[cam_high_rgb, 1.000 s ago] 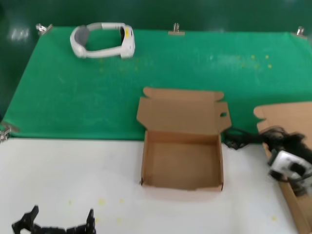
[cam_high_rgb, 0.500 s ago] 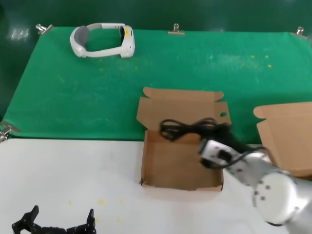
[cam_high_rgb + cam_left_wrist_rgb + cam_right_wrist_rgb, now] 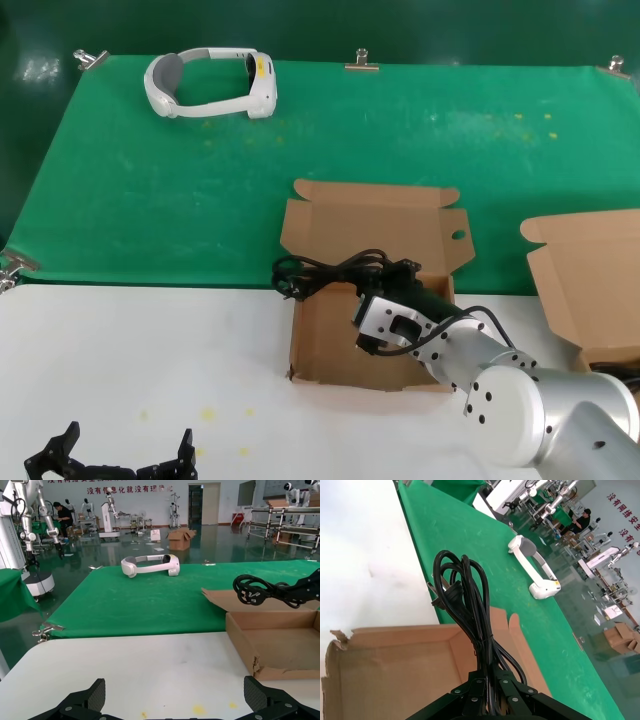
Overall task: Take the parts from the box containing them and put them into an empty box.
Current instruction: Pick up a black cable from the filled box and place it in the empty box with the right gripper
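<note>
Having moved left, cord point(image 3: 335, 271) overhangs empty box point(image 3: 372, 372).

A robotics lab hall, seen from our test bench

Past our white table point(image 3: 150, 665) and its clipped green cloth point(image 3: 150, 600), we see a wide glossy floor point(image 3: 125, 547), other robot arms on stands point(image 3: 109, 515), a seated person point(image 3: 64, 516), metal racks point(image 3: 285, 527), loose cartons point(image 3: 181, 537) and Chinese wall lettering point(image 3: 127, 488).

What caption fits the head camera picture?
Right claw holds a black cord over the open cardboard box.
</note>
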Action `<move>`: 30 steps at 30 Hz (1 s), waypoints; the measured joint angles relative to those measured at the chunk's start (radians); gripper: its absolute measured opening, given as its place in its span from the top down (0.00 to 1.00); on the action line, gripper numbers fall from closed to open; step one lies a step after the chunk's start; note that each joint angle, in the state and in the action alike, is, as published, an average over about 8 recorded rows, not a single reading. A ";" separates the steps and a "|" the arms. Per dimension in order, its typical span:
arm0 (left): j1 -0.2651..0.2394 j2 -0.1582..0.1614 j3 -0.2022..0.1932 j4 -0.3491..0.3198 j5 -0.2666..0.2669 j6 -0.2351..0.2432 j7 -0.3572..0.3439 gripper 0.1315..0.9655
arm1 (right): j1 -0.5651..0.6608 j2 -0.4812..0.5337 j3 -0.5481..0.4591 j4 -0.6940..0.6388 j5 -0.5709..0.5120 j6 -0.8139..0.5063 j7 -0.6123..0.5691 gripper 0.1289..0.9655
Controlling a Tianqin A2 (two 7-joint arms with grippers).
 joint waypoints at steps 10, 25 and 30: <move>0.000 0.000 0.000 0.000 0.000 0.000 0.000 0.00 | 0.000 -0.001 0.014 -0.042 -0.012 0.028 -0.029 0.95; 0.000 0.000 0.000 0.000 0.000 0.000 0.000 0.00 | -0.064 0.000 0.113 0.033 -0.061 -0.016 -0.076 0.79; 0.000 0.000 0.000 0.000 0.000 0.000 0.000 0.00 | -0.105 0.009 0.176 0.112 -0.102 -0.056 -0.084 0.71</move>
